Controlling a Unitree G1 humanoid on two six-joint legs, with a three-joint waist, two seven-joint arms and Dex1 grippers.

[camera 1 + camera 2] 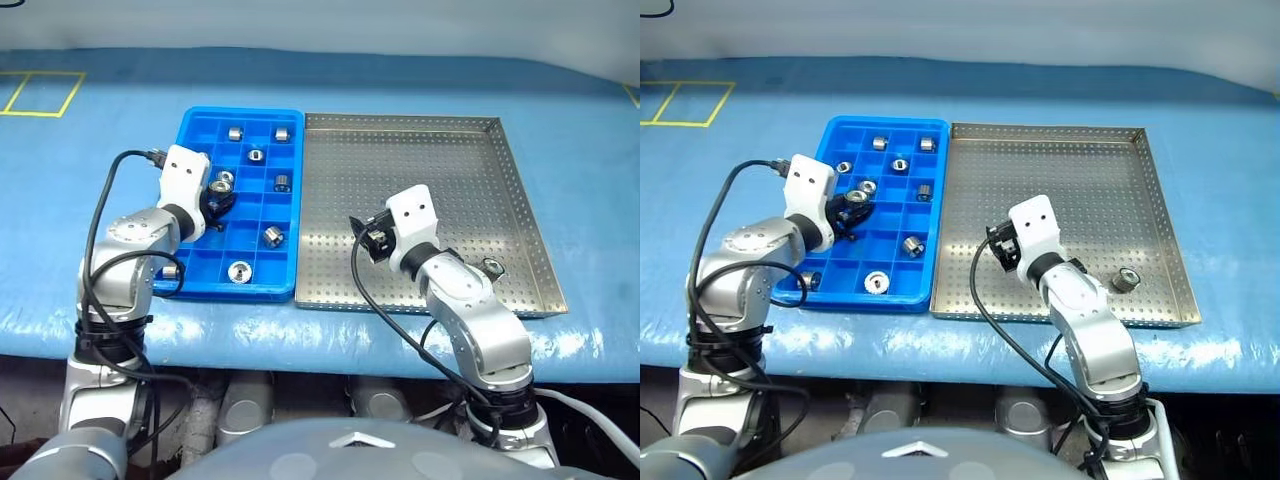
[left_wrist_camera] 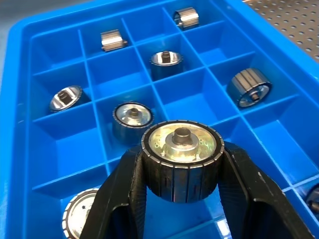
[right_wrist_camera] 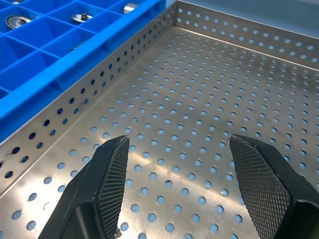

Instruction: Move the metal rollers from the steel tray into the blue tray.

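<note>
Left wrist view has the left gripper (image 2: 182, 199) clamped on a metal roller (image 2: 181, 159), end face toward the lens, hanging over the blue tray (image 1: 190, 125) at centre left of the head views, probably to drop it into a free compartment. Several rollers already sit one per cell. At lower centre, the right gripper (image 3: 177, 164) stands spread and empty over the steel tray (image 1: 520, 190), where one roller (image 1: 1126, 281) remains near its lower right rim.
</note>
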